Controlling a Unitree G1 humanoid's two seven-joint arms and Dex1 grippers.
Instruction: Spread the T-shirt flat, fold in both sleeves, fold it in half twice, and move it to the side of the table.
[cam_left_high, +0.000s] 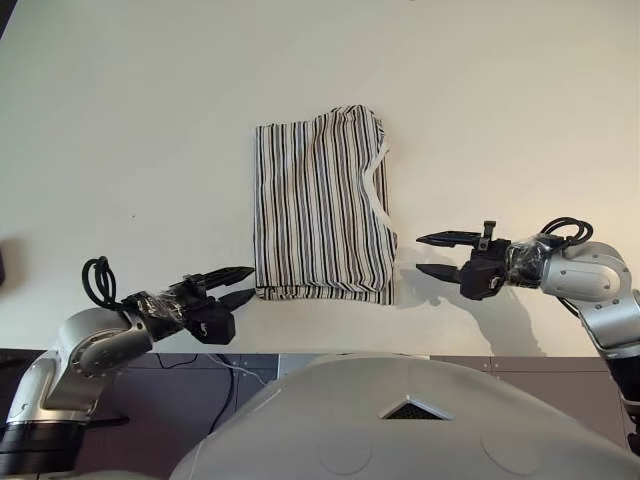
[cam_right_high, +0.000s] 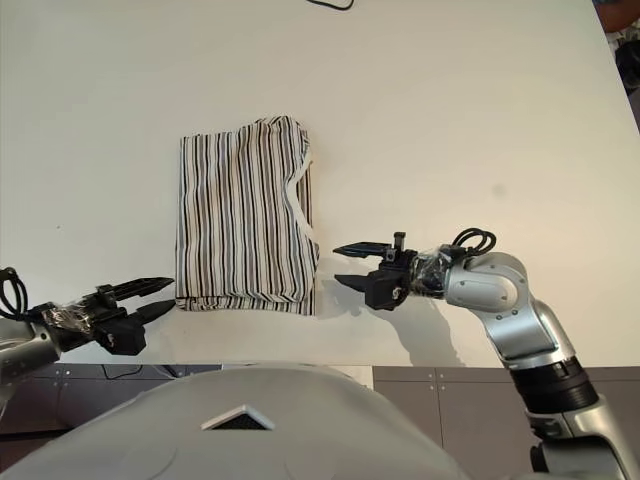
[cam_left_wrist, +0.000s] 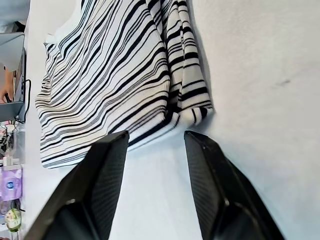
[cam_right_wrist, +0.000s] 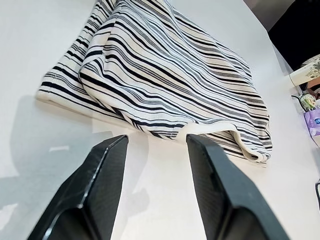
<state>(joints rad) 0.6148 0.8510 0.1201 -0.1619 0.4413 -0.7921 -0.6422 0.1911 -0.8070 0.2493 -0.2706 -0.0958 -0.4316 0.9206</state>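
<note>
White table lies under both arms, and on it the left gripper sits with its two fingers parted and nothing between them, its tips just beside the near left corner of the T-shirt. Opposite, the right gripper is likewise spread and empty, a little off the cloth's near right corner. Between them the striped T-shirt lies folded into a rough rectangle, close to the table's front edge.

Your robot's left arm and right arm: rounded silver-grey shells. Black cable loops at both wrists. Left gripper, right gripper: black, tapered, weave-textured fingers.
</note>
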